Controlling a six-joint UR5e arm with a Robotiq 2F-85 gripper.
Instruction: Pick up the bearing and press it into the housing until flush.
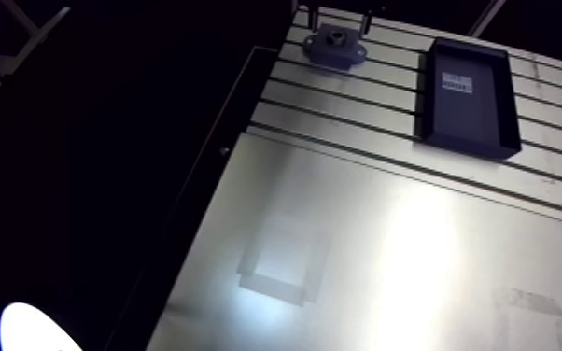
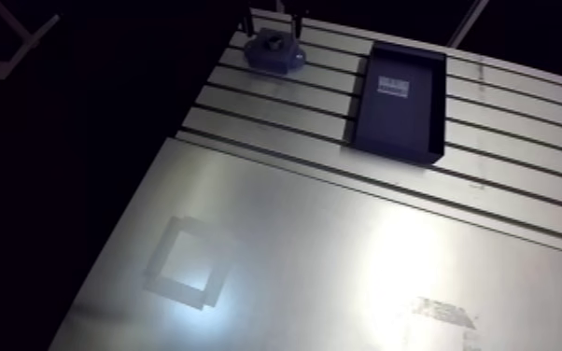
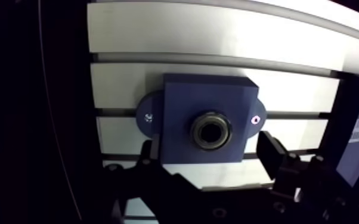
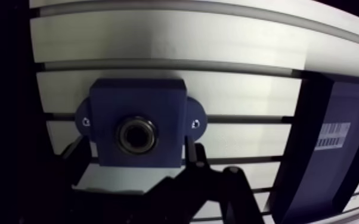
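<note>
Jaws: wide apart, with nothing squeezed between them.
Gripper [image 3: 209, 159]: it hangs right over the near edge of the housing, pointing down at the table.
Fingers [image 3: 272, 156]: two black fingers, one at each side of the housing's near edge. I cannot tell if they touch the block.
Bearing [image 3: 212, 131]: a dark metal ring with a hole in the middle. It sits in the round hole in the middle of the housing, just ahead of the gripper. The gripper is not holding it. I cannot tell if its top is level with the block.
Housing [image 3: 182, 113]: a blue square block with a small round ear on each side and a little dot on each ear. It lies flat on the table.
Table [image 3: 217, 36]: silver metal with long dark slots.
Black tray [image 1: 467, 93]: it lies on the slotted part, near the housing but not touching it.
Label [image 4: 332, 136]: a white sticker with a bar code, inside the tray.
Shiny sheet [image 1: 387, 252]: a smooth metal sheet on the table, well apart from the housing.
Square mark [image 2: 187, 261]: a faint square shape on the sheet.
</note>
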